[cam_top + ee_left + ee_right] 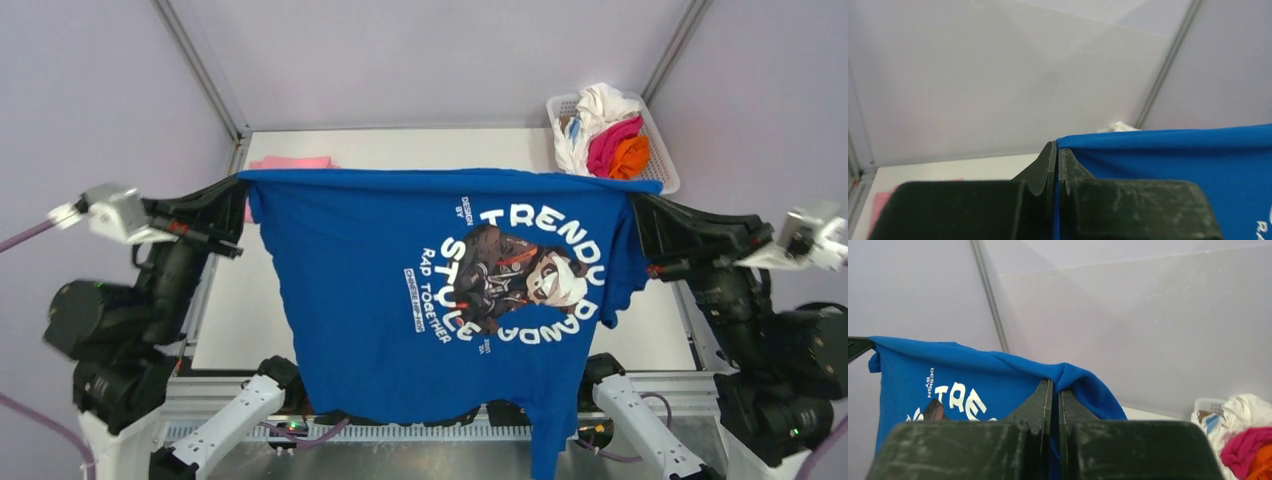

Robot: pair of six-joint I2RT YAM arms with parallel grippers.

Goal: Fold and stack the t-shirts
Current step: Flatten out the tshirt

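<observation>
The flat white bench point(400, 150) lies under the big, soft royal blue t-shirt point(380, 280), which hangs stretched out in the air. The white plastic mesh basket point(668, 165) holds crumpled t-shirts point(612, 138). Only the top and left wrist views show the folded light pink t-shirt point(290, 162). The left claw point(238, 186) and right claw point(640, 196) each pinch a top corner of the blue one.

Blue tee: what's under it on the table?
Only the pink tee peeks out past the blue tee at its top left corner, flat on the table. The tabletop beneath the spread cloth is covered; anything there cannot be seen.
</observation>
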